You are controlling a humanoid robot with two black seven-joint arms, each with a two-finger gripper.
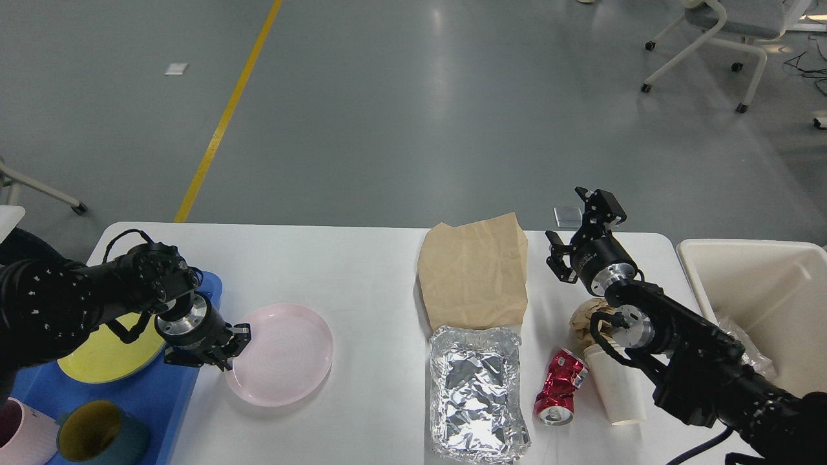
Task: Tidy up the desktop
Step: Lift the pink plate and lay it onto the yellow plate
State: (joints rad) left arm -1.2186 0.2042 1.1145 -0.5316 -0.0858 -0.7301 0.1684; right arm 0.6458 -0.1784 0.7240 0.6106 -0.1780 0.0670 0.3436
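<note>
The white desktop [349, 265] spans the view. A pink plate [281, 355] lies on it at the left. My left gripper [234, 347] is at the plate's left rim, its two fingers shut on it. My right gripper [565, 214] is open and empty, raised over the desktop just right of a flat brown paper bag [475, 271]. Below the bag sit a crumpled foil tray [475, 394], a crushed red can [559, 387], a white paper cup [617, 387] on its side and a wad of brown paper [583, 321].
A blue tray [161, 400] at the left edge holds a yellow plate [103, 355], a pink cup [19, 436] and a teal cup [97, 436]. A cream bin [762, 284] stands off the right end, with clear plastic inside. An office chair [723, 26] stands far right.
</note>
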